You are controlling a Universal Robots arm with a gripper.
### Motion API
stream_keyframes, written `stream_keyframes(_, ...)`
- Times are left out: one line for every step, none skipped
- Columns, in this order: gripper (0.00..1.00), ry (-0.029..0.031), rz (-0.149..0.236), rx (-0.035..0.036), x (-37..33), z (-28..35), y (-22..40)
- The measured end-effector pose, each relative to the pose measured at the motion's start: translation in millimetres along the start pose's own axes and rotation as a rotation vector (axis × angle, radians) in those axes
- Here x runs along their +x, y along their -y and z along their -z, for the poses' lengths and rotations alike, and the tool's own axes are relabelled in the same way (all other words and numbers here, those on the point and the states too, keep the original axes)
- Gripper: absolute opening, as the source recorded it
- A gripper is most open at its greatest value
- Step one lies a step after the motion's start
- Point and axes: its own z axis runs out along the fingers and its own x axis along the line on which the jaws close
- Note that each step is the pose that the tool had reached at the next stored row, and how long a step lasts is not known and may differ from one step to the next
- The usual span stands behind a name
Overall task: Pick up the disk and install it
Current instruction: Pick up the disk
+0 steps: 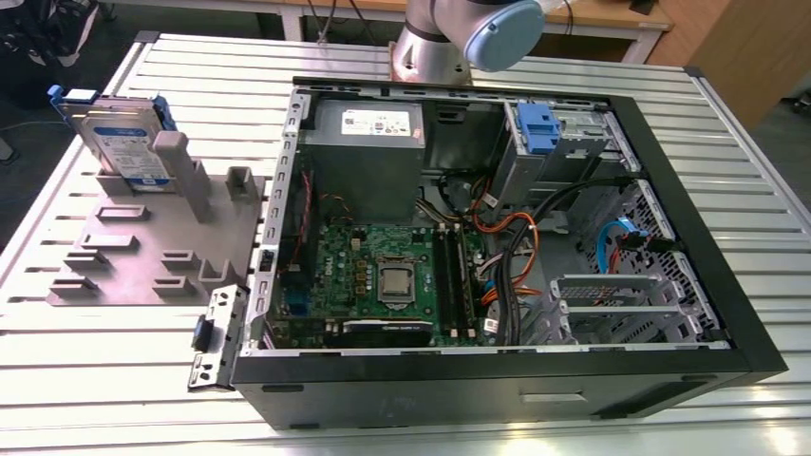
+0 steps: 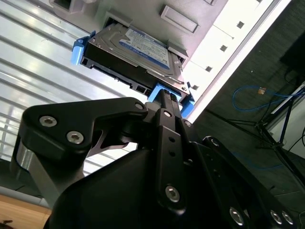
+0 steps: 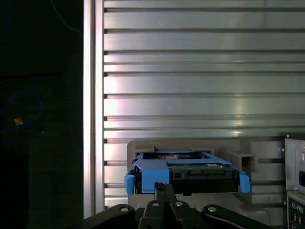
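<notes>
The disk (image 1: 122,135), a silver hard drive with a white-and-blue label and blue side rails, stands on edge in a slot of the grey holder (image 1: 140,249) at the exterior view's left. Both wrist views look down on it: label and blue rail show in the second wrist view (image 2: 138,50), its blue-framed end in the first wrist view (image 3: 183,172). My gripper (image 3: 165,187) hangs in front of the disk's blue rail, its fingertips (image 2: 164,95) pressed together with nothing between them. I cannot tell whether they touch the rail.
An open black computer case (image 1: 507,366) lies on the slatted metal table (image 1: 127,380), with a motherboard, cables and a drive bay holding a blue bracket (image 1: 538,128) at its far side. A loose side strip (image 1: 213,337) lies beside the case. The table edge (image 3: 90,119) is near the holder.
</notes>
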Motion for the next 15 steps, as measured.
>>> stream_keyframes(0.11, 0.0000, 0.002, -0.0001, 0.0, 0.0, 0.0)
stream_keyframes(0.11, -0.0001, 0.005, -0.0001, 0.0, 0.0, 0.0)
stream_keyframes(0.11, -0.0003, 0.007, -0.0001, 0.0, 0.0, 0.0)
stream_keyframes(0.11, -0.0004, 0.010, -0.0001, 0.0, 0.0, 0.0)
stream_keyframes(0.11, -0.0006, 0.014, -0.0001, 0.0, 0.0, 0.0)
stream_keyframes(0.11, -0.0007, 0.017, -0.0002, 0.0, 0.0, 0.0)
stream_keyframes(0.11, -0.0009, 0.020, -0.0002, 0.0, 0.0, 0.0)
stream_keyframes(0.11, -0.0009, 0.023, -0.0002, 0.0, 0.0, 0.0)
stream_keyframes(0.11, -0.0012, 0.027, -0.0003, 0.0, 0.0, 0.0)
stream_keyframes(0.11, -0.0014, 0.031, -0.0003, 0.0, 0.0, 0.0)
stream_keyframes(0.11, -0.0015, 0.035, -0.0004, 0.0, 0.0, 0.0)
stream_keyframes(0.11, -0.0017, 0.039, -0.0004, 0.0, 0.0, 0.0)
stream_keyframes(0.11, -0.0018, 0.041, -0.0004, 0.0, 0.0, 0.0)
stream_keyframes(0.11, -0.0018, 0.042, -0.0004, 0.0, 0.0, 0.0)
stream_keyframes(0.11, -0.0018, 0.042, -0.0005, 0.0, 0.0, 0.0)
